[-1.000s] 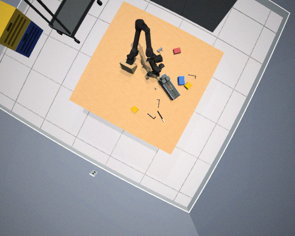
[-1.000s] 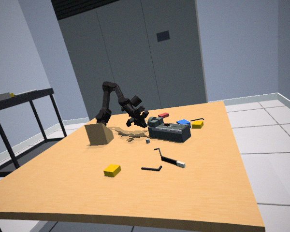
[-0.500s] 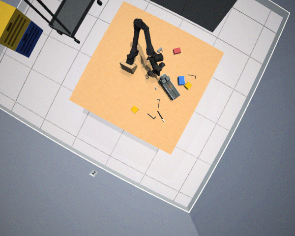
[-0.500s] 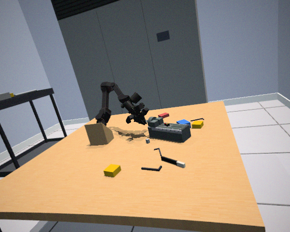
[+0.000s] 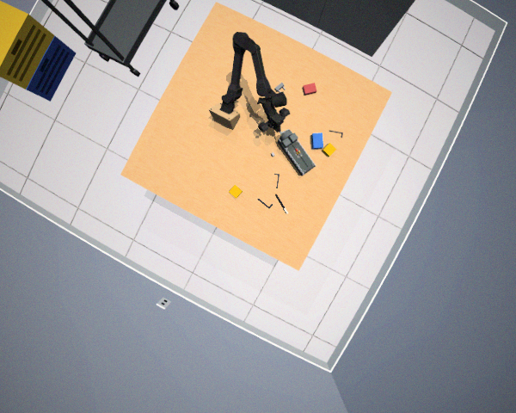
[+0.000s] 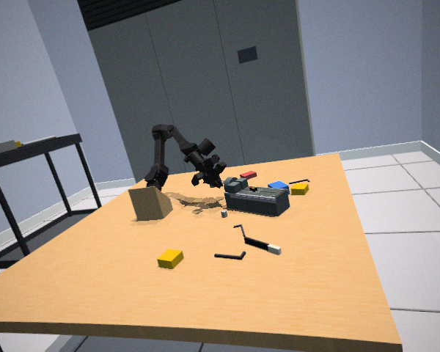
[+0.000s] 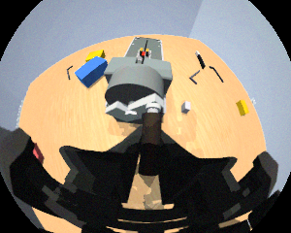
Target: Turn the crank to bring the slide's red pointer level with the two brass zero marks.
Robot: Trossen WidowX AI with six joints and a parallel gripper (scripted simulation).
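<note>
The machine (image 5: pixel 299 156) (image 6: pixel 258 199) (image 7: pixel 148 49) is a dark grey box with a slide along its top and a round crank housing (image 7: pixel 138 78) at its near end. The red pointer (image 5: pixel 297 152) (image 6: pixel 251 188) (image 7: pixel 144 52) sits on the slide; the brass marks are too small to tell apart. My gripper (image 5: pixel 272 126) (image 6: pixel 217 182) (image 7: pixel 148 130) is at the crank end, shut on the dark crank handle (image 7: pixel 151 128), which sticks out toward the wrist camera.
A blue block (image 5: pixel 316 140) (image 6: pixel 278 185) (image 7: pixel 90 73) and a yellow block (image 5: pixel 328 149) (image 6: pixel 299 188) lie beside the machine. A red block (image 5: pixel 309 88), another yellow block (image 5: pixel 235 191) (image 6: pixel 170 258), hex keys (image 6: pixel 229 256), a screwdriver (image 6: pixel 262 244), a small grey cube (image 6: pixel 224 213) and a tan box (image 6: pixel 149 203) are on the table.
</note>
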